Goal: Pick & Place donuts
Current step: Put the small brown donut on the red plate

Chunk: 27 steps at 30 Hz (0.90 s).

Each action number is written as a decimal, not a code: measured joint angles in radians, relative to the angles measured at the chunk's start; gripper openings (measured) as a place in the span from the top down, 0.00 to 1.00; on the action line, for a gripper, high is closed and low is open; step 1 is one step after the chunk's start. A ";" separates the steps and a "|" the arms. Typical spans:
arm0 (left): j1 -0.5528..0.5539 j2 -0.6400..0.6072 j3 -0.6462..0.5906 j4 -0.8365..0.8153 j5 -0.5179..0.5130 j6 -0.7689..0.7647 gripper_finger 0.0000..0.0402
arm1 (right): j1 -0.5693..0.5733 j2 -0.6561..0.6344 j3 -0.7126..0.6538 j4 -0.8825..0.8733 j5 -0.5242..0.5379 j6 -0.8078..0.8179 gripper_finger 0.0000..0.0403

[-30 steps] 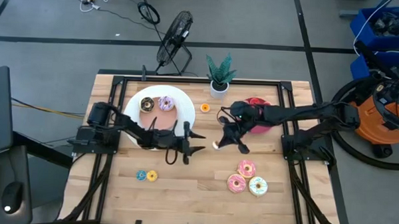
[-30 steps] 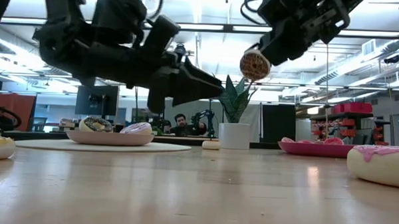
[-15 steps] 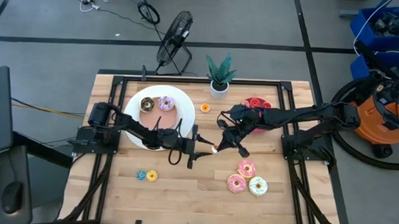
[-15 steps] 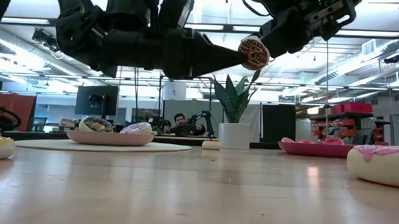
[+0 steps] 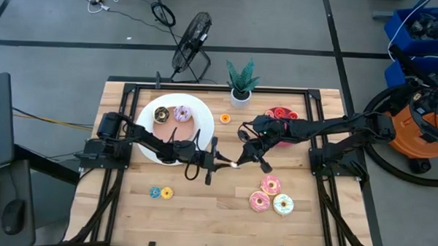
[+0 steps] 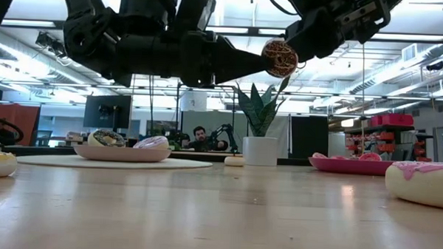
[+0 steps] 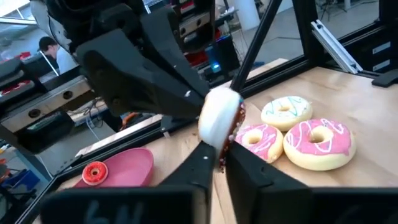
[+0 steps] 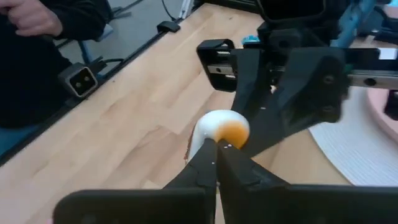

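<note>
Donut handover, mid-air above the wooden desk [image 5: 201,210]. Large white plate [image 5: 197,111] lies on the left arm's side, two donuts already on it. Left pincer [image 7: 216,163] reaches in from the plate side, jaws closed to a narrow gap around the lower rim of the small chocolate-frosted white ring donut [image 6: 281,58]. Right pincer [image 8: 216,152] meets it head-on from the opposite side, clamped on the same ring. Ring stands on edge, hole axis level, between the two sets of tips. Judgement: both hold; right must let go before left carries plateward.
</note>
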State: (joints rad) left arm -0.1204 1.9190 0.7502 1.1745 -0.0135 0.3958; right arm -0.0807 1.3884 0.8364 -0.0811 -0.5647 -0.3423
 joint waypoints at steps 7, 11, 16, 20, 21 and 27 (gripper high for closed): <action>0.006 0.000 0.001 -0.015 0.000 -0.044 0.97 | -0.005 -0.030 0.006 -0.057 0.084 0.070 0.78; 0.026 0.000 0.001 -0.030 -0.035 -0.085 0.97 | 0.010 -0.072 0.019 -0.187 0.267 0.105 0.58; 0.060 0.000 0.001 -0.039 -0.063 -0.155 0.97 | 0.061 -0.063 0.019 -0.201 0.416 0.167 0.36; 0.068 0.000 0.001 -0.053 -0.148 -0.181 0.97 | 0.118 -0.047 0.019 -0.196 0.521 0.181 0.29; 0.068 0.000 0.001 -0.052 -0.168 -0.182 0.97 | 0.133 -0.044 0.019 -0.190 0.559 0.181 0.28; 0.065 0.000 0.001 -0.055 -0.229 -0.184 0.97 | 0.188 -0.040 0.019 -0.149 0.713 0.177 0.32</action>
State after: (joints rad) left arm -0.0549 1.9190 0.7513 1.1194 -0.2426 0.2114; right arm 0.1071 1.3483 0.8555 -0.2301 0.1481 -0.1650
